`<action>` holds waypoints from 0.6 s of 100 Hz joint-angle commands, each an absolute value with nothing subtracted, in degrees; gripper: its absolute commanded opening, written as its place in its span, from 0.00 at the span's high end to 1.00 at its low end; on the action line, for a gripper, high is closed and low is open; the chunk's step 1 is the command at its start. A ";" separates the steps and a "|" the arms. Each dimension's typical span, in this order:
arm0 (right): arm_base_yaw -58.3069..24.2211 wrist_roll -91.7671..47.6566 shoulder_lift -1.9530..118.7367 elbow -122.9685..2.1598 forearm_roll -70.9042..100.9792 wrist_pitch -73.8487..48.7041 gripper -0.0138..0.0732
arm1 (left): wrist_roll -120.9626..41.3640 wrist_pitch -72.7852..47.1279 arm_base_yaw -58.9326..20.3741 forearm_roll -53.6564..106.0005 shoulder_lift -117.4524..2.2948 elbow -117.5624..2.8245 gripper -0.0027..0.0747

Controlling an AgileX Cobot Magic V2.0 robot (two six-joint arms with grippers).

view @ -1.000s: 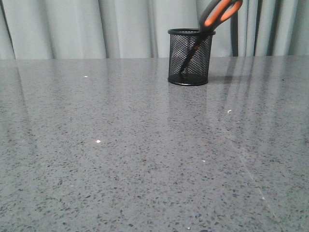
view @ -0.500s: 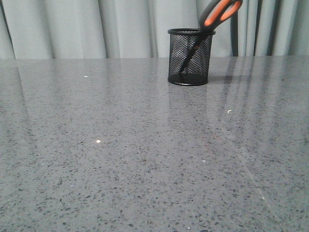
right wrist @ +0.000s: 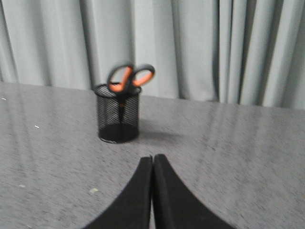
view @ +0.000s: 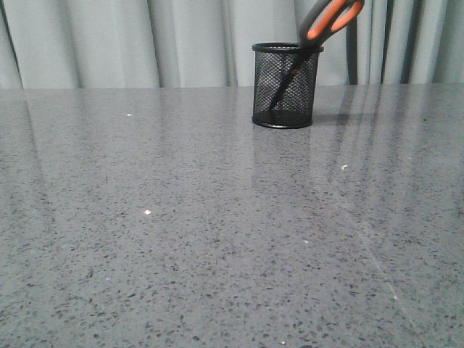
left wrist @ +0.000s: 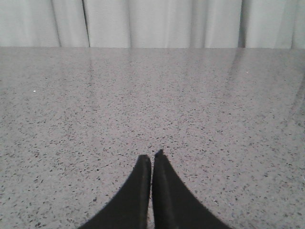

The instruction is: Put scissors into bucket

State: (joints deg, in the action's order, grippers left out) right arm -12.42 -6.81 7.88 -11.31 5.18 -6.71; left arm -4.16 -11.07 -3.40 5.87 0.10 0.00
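The black wire-mesh bucket [view: 286,85] stands upright at the far side of the table, right of centre. The scissors [view: 328,22] stand in it blades down, their grey and orange handles leaning out over the rim to the right. The right wrist view shows the same bucket [right wrist: 118,114] with the scissors [right wrist: 127,78] in it. My right gripper [right wrist: 153,157] is shut and empty, well back from the bucket. In its own wrist view my left gripper [left wrist: 152,155] is shut over bare table, holding nothing. Neither gripper shows in the front view.
The grey speckled table [view: 217,217] stretches wide in front of the bucket. A pale pleated curtain [view: 145,36] hangs behind the table's far edge. Small light flecks [view: 148,212] lie on the surface.
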 commanded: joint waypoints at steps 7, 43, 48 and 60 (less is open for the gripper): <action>-6.90 1.01 7.97 -8.38 -1.93 -2.02 0.89 | -3.51 -6.97 -3.36 6.19 1.66 2.32 0.99; -0.69 1.01 -1.94 1.20 -2.50 -6.22 0.89 | -3.51 -6.97 -3.36 6.19 1.66 2.32 0.99; -0.69 1.01 -1.94 1.20 -3.93 -5.80 0.89 | -3.51 -6.97 -3.36 6.19 1.66 2.32 0.99; -0.69 1.01 -1.83 1.09 -4.11 -5.74 0.89 | -3.51 -6.97 -3.36 6.19 1.66 2.32 0.99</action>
